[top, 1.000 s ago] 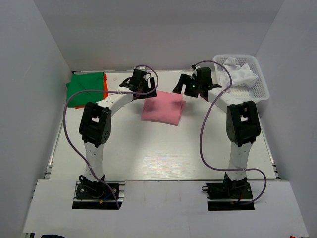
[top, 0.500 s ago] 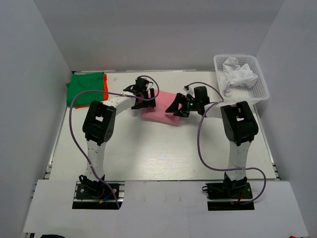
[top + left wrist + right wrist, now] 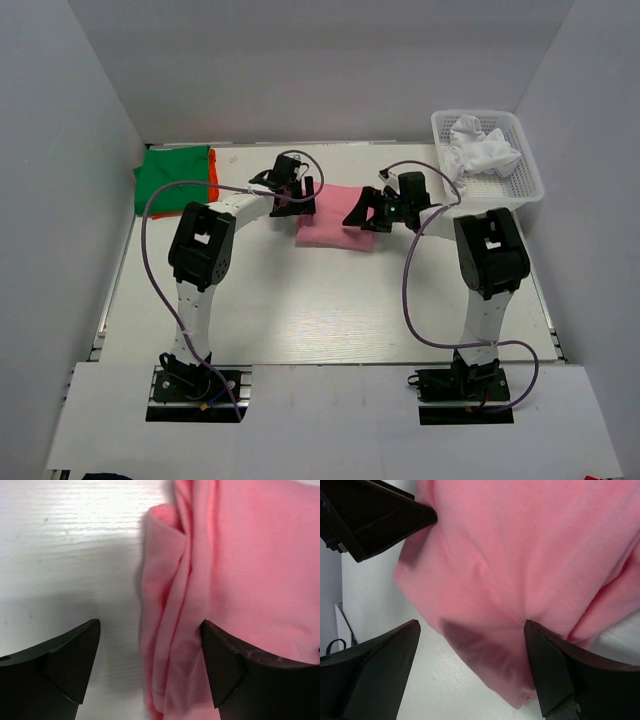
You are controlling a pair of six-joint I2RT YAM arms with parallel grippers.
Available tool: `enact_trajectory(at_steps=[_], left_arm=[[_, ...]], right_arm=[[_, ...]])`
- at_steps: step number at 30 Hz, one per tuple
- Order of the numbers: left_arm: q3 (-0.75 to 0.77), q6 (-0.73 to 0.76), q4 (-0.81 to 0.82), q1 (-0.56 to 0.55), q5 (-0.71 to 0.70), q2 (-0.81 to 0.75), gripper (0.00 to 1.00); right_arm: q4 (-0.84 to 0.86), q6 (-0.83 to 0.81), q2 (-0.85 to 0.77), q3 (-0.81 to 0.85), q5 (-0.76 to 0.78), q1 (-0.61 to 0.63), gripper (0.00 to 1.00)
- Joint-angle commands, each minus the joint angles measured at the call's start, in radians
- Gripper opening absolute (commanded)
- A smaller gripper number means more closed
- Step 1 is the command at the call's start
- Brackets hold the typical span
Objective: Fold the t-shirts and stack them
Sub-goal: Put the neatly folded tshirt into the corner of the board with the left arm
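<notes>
From above, shows the folded pink t-shirt (image 3: 335,232) near the desk's (image 3: 300,310) far edge, left gripper (image 3: 296,192) and right gripper (image 3: 366,218) at its sides; green t-shirt (image 3: 170,180) in the far-left corner. From the left wrist, shows jaws wide apart astride the shirt's layered edge, gripping nothing. From the right wrist, shows jaws wide over the cloth, empty.

Bright, even light throughout. Glare whitens the table (image 3: 75,505) in the left wrist view; the dark fingers (image 3: 60,665) there look soft-edged.
</notes>
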Motion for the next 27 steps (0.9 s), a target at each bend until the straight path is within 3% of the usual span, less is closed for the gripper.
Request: enact_trajectory(at_steps=[1, 6, 10, 13, 15, 20, 22, 26, 27], left_arm=[[0.021, 0.030, 0.017, -0.010, 0.109, 0.038, 0.90], [-0.022, 0.021, 0.042, -0.042, 0.160, 0.070, 0.78], [-0.032, 0.000, 0.042, -0.062, 0.144, 0.090, 0.64], [-0.008, -0.010, 0.030, -0.071, 0.144, 0.114, 0.39], [0.032, -0.010, 0.008, -0.071, 0.093, 0.130, 0.02], [0.216, 0.057, -0.179, -0.071, -0.266, 0.170, 0.00], [0.205, 0.099, -0.168, -0.059, -0.367, 0.128, 0.00], [0.117, 0.209, -0.060, -0.021, -0.414, -0.026, 0.00], [0.059, 0.295, -0.027, -0.021, -0.434, -0.060, 0.00]], right_arm=[[-0.034, -0.066, -0.066, 0.033, 0.039, -0.008, 0.90], [-0.029, -0.056, -0.106, 0.067, 0.021, -0.022, 0.90], [0.062, -0.006, -0.186, -0.006, 0.015, -0.037, 0.90], [0.104, 0.010, -0.273, -0.086, 0.036, -0.057, 0.90], [0.107, 0.002, -0.304, -0.109, 0.065, -0.065, 0.90], [0.054, -0.052, -0.424, -0.206, 0.203, -0.093, 0.90], [0.041, -0.076, -0.477, -0.236, 0.273, -0.096, 0.90], [0.047, -0.093, -0.542, -0.308, 0.349, -0.105, 0.90], [0.047, -0.093, -0.568, -0.313, 0.354, -0.102, 0.90]])
